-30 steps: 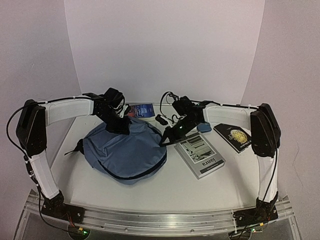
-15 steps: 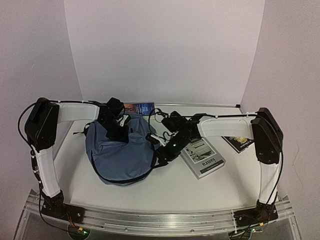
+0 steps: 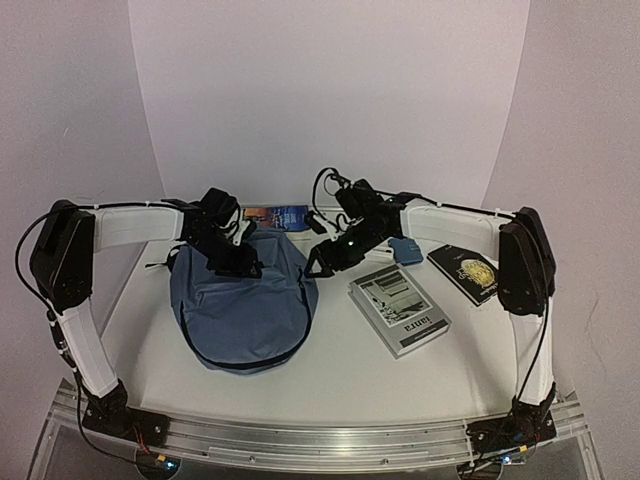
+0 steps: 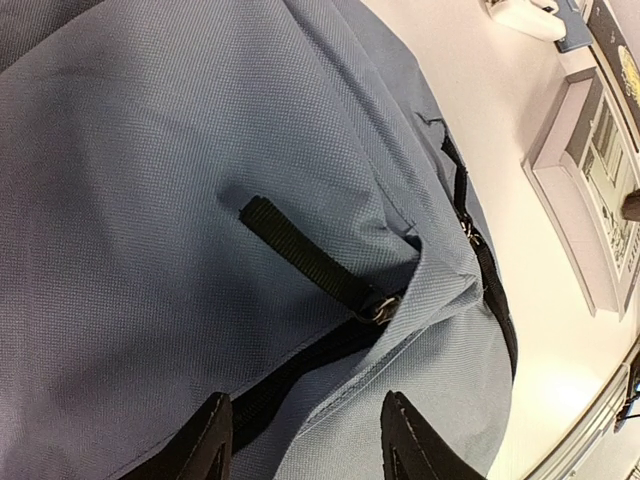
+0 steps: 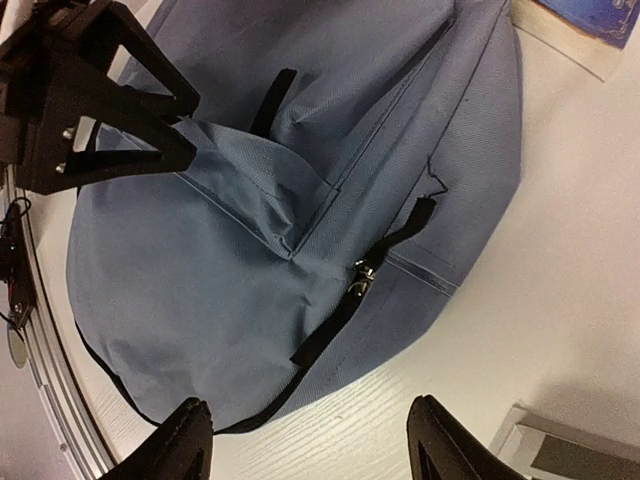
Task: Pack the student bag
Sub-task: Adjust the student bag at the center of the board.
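Hovering over the student bag (image 3: 243, 305), flat on the counter (image 3: 330, 370) directly beneath both jaws. Left jaws part-spread, right jaws wider, both empty, zip pull (image 5: 362, 275) below the right pair. Probably opening the bag: next, pinching that pull, pinning fabric, before fetching the grey book (image 3: 400, 310) beside the right jaws.

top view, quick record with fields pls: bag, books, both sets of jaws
bag: student bag lying flat on the table, zip looks shut
books: grey book and black book beside it, blue book behind it, all outside the bag
left jaws: open, over the bag's far end, holding nothing
right jaws: open, at the bag's edge nearest the grey book, holding nothing
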You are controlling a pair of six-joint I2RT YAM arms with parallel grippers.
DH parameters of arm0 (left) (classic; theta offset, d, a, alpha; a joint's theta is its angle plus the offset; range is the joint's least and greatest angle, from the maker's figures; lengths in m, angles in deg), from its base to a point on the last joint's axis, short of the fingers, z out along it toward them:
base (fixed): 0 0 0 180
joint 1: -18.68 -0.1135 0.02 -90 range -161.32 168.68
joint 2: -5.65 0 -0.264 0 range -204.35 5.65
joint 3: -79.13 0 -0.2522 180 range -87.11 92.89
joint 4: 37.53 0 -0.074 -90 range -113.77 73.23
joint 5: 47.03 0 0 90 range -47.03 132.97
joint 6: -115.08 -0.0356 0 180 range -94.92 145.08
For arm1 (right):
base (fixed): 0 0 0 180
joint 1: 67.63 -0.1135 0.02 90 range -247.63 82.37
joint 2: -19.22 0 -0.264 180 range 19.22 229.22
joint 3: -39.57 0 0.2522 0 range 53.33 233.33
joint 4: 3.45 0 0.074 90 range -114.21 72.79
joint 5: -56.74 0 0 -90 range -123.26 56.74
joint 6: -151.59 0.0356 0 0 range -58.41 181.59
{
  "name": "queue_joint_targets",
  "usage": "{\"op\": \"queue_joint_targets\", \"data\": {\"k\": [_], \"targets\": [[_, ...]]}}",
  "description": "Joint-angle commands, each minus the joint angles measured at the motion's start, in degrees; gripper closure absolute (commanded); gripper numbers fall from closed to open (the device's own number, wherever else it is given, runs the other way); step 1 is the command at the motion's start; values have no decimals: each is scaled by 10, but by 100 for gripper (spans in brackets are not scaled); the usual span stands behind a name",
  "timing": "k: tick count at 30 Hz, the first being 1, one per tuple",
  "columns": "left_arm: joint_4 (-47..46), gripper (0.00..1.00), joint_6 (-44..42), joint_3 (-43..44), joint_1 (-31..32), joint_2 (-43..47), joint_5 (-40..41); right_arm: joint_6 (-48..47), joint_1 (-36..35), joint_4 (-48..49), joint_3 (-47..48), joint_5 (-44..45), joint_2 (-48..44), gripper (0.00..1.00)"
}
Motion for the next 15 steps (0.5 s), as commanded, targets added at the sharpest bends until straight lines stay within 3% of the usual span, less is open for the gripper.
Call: {"op": "queue_joint_targets", "data": {"k": [1,15], "targets": [[-5,49,18,26,-2,-6,-3,36,-4,-3,57,-3,63,35],[-16,48,38,65,-3,-54,-22,49,-6,-4,88,7,142,48]]}}
